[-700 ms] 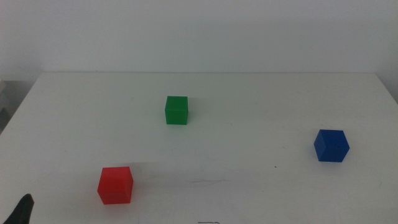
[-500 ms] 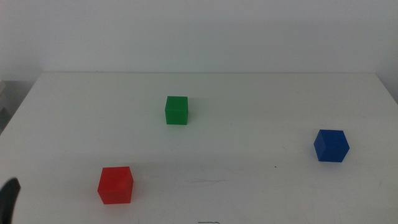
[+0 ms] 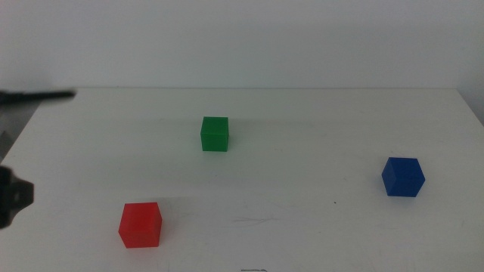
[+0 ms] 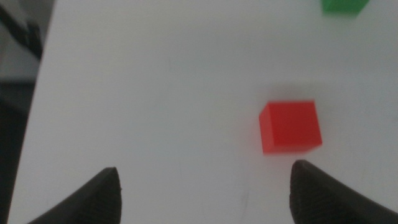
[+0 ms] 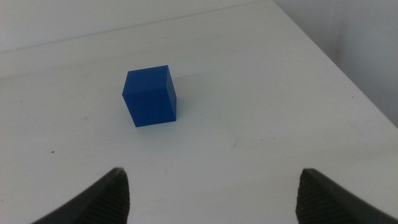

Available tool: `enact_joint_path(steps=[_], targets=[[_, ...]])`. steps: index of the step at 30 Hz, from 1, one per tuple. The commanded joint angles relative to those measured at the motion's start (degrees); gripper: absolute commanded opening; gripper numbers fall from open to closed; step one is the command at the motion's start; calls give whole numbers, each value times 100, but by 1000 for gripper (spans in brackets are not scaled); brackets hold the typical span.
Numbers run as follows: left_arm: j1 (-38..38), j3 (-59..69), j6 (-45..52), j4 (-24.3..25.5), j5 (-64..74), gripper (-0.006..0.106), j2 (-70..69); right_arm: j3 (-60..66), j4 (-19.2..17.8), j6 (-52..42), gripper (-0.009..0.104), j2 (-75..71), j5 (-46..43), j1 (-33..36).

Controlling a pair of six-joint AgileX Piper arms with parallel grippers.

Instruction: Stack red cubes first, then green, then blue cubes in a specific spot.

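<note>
Three cubes rest apart on the white table. The red cube [image 3: 140,224] is front left, the green cube [image 3: 215,134] sits in the middle toward the back, and the blue cube [image 3: 402,177] is at the right. My left gripper [image 4: 205,180] hangs open above the table's left part, with the red cube [image 4: 290,127] ahead of its jaws and nothing between them. A corner of the green cube [image 4: 342,6] shows beyond it. My right gripper [image 5: 214,186] is open too, with the blue cube [image 5: 150,96] a short way ahead of it.
A dark piece of the left arm [image 3: 9,198] enters at the middle view's left edge, with a blurred dark streak [image 3: 38,96] above it. The table's left edge [image 4: 31,124] and right edge [image 5: 323,56] lie close to the grippers.
The left arm has risen from the bottom left corner to higher along the left edge of the middle view. All three cubes stay where they were.
</note>
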Motion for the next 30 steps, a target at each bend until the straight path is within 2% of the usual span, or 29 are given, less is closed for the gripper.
enact_joint_path(steps=[1,4,9,12,18,23,30], targets=[[-6,-570,-85,-21,252,91,495,-87,-69,-51,94,-134,-402,-32],[-6,-946,-233,-21,578,91,1130,-87,-69,-51,94,-134,-402,-32],[-124,-1551,-620,-386,1184,91,2062,-87,-69,-51,94,-134,-402,-32],[-544,-1762,-1100,-222,1189,91,2538,-87,-69,-51,94,-134,-402,-32],[-1480,-2111,-2135,458,1176,91,3345,-87,-69,-51,94,-134,-402,-32],[-1894,-2363,-2371,486,1110,91,4030,-87,-69,-51,94,-134,-402,-32],[-1977,-2398,-2319,319,890,91,4710,-87,-69,-51,94,-134,-402,-32]])
